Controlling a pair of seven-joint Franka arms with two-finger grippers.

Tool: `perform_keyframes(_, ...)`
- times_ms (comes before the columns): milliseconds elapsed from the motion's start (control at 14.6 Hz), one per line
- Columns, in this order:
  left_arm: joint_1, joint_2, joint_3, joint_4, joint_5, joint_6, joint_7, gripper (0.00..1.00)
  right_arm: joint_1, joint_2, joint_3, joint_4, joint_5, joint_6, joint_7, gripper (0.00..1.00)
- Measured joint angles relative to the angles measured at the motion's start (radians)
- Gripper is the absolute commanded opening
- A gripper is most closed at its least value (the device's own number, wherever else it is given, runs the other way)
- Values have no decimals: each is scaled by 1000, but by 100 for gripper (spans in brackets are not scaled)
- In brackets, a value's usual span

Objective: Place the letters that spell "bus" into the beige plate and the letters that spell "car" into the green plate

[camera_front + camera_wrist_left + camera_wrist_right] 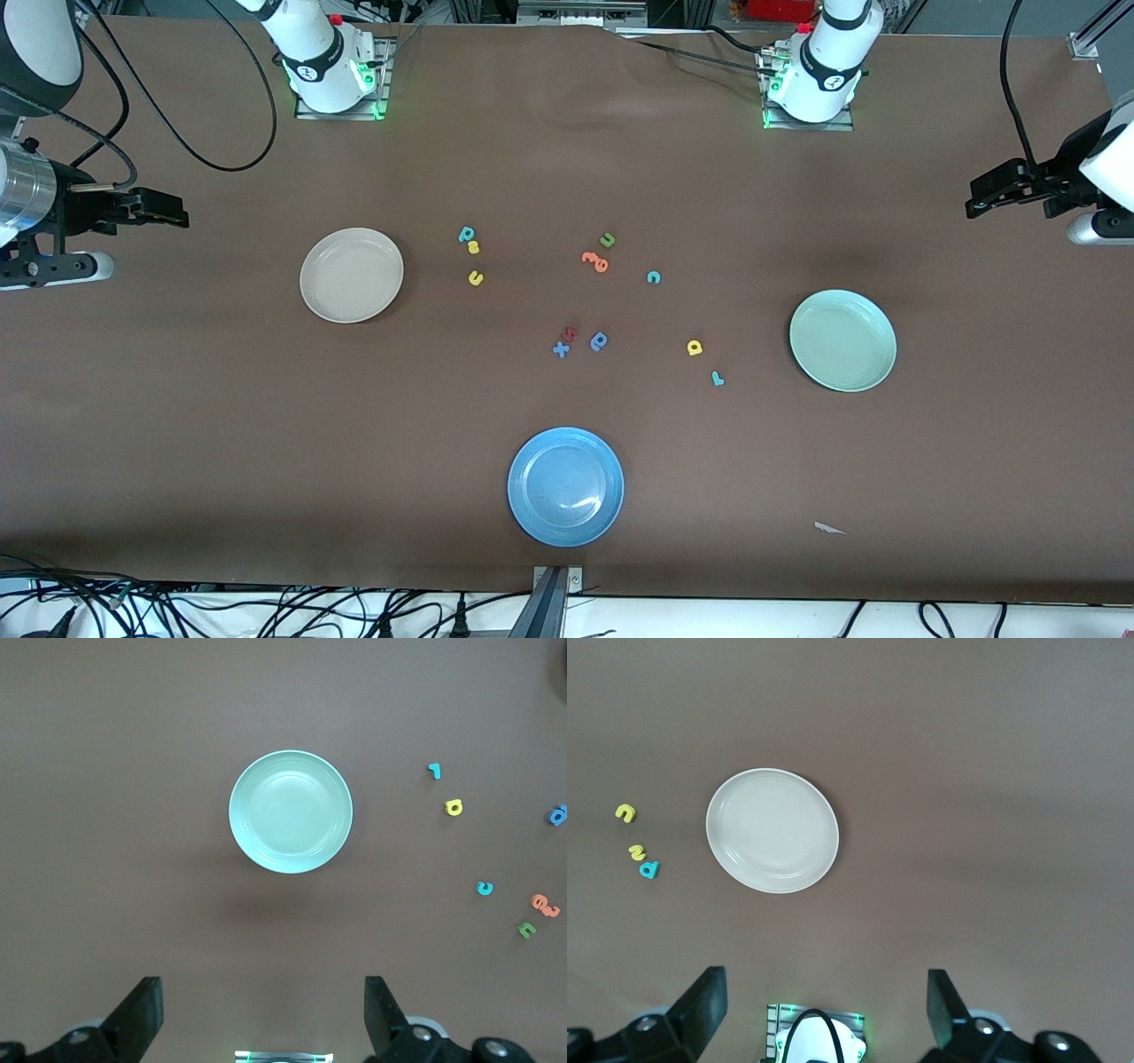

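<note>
Jaws on both grippers stand wide apart and hold nothing, as you can see in each wrist view. Your left gripper (259, 1014) hangs high over the left arm's end of the table, with the green plate (842, 340) bare on the table below it; your right gripper (824, 1014) hangs high over the right arm's end, with the beige plate (352, 275) bare below it. No readable writing shows apart from the toy letters themselves. The teal b (465, 235) touches the yellow s (473, 248), with the yellow u (476, 278) just nearer the front camera, all beside the beige plate. The teal c (654, 277), yellow a (695, 347) and teal r (718, 379) lie apart from one another, toward the green plate. None lies between any fingers.
</note>
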Motion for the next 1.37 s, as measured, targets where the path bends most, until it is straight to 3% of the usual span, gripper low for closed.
perform_keyframes(1368, 0, 1, 0, -1, 0, 4, 0, 100, -3, 1, -2, 0, 13, 10, 0, 100)
